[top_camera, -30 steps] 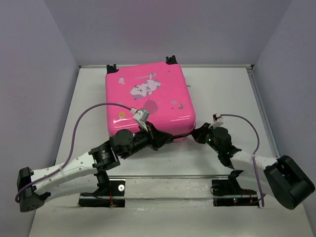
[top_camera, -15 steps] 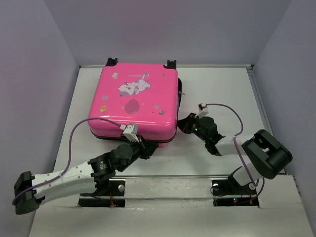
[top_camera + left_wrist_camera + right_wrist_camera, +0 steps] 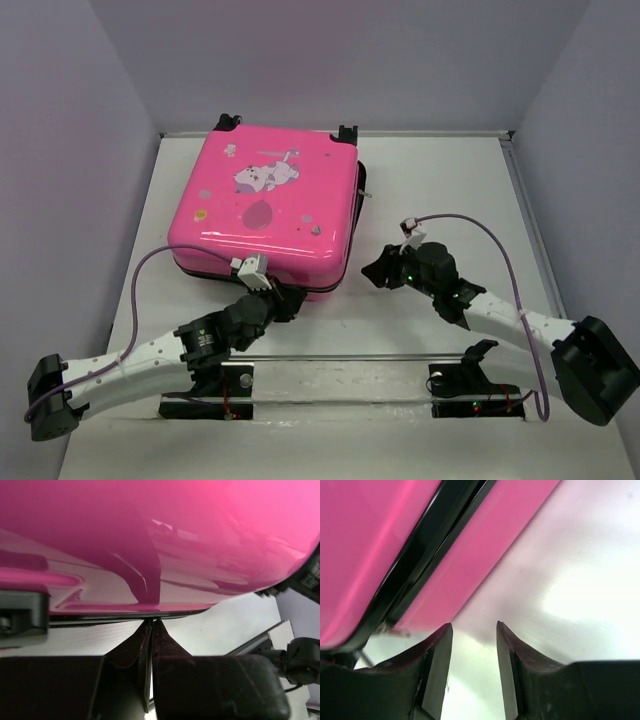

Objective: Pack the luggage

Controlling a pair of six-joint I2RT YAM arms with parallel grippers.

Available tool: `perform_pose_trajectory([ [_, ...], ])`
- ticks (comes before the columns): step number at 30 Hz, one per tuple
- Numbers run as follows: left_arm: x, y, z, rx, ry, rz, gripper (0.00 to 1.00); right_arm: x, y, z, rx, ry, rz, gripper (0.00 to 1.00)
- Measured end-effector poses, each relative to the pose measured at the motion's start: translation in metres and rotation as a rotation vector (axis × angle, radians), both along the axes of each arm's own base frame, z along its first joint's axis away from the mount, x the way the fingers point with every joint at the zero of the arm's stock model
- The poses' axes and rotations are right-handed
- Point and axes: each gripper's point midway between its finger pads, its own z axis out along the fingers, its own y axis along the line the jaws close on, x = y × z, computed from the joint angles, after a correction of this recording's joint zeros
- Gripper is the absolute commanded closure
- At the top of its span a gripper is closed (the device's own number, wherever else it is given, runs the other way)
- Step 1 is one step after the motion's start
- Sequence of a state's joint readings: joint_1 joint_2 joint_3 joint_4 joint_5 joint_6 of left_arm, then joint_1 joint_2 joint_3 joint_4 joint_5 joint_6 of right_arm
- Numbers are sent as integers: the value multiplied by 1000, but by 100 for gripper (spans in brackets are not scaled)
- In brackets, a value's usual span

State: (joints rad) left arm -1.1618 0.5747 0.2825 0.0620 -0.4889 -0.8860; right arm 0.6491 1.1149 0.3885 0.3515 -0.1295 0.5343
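While pinching left gripper [image 3: 151, 624] together, tip against tip, touches the black seam under the near edge of luggage [image 3: 265, 205]; cannot tell of anything caught between the tips. Holds right gripper [image 3: 474, 630] apart and empty, low over table [image 3: 440, 180], just beside the luggage's right side, pointing at its dark seam. Shows luggage lying flat with pink lid up, printed side up, on the far left of table, turned a little askew.
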Motion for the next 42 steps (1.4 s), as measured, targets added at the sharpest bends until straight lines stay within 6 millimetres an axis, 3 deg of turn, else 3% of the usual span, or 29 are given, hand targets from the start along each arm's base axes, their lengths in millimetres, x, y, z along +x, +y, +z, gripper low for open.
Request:
perform_pose_trajectory([
  [5, 10, 5, -5, 37, -5, 18, 87, -29, 6, 11, -20, -64, 160, 41],
  [11, 12, 5, -10, 62, -1, 0, 87, -58, 37, 5, -97, -133, 378, 40],
  [27, 12, 4, -10, 65, -2, -14, 88, -33, 61, 7, -141, -318, 436, 43],
  [33, 12, 5, -9, 69, -6, -13, 88, -32, 68, 11, -118, -339, 443, 65],
  [37, 15, 5, -8, 83, -12, -8, 88, -32, 72, 11, -99, -348, 426, 93],
  [42, 20, 4, -7, 121, -22, -5, 88, -30, 72, 10, -93, -345, 382, 93],
])
